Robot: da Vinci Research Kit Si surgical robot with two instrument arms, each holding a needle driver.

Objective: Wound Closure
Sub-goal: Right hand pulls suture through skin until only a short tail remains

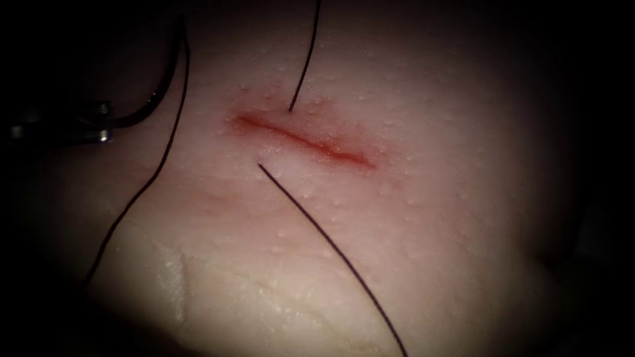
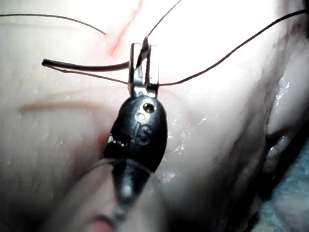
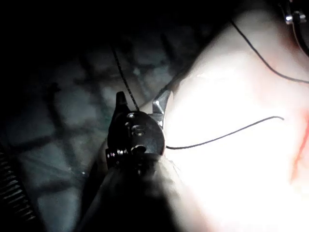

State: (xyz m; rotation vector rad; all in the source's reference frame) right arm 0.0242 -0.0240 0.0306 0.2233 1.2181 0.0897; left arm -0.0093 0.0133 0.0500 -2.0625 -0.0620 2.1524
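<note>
Presently the needle point(image 1: 161, 94) is out of the tissue point(image 1: 430, 231), well to the left of the cut point(image 1: 304, 140) and above the level of it. The left tool point(image 1: 106, 122) has it clamped between closed jaws. The grip sits near one end of the curve, by my reading the pointed end, since the thread point(image 1: 331, 241) leaves from the far end and trails down left of the cut. The left wrist view confirms the hold: the left tool point(image 2: 143, 60) is closed across the needle point(image 2: 82, 65), with most of the curve standing out to one side.

At the cut itself, one strand enters the tissue just above the cut's left half and another emerges just below it, so the thread evidently runs beneath the cut. The lips are reddened with red fluid and not drawn together.

In its own wrist view the right tool point(image 3: 141, 102) is off the tissue's edge with its jaws apart, gripping nothing. A strand point(image 3: 124, 77) passes between them - whether it touches either jaw cannot be told.

Assessment: one crossing of the cut is placed but slack, and no knot is visible. Whatever follows calls for controlled tension on the strands at the cut - enough to close the lips without tearing through - and a secure hold on the needle.
</note>
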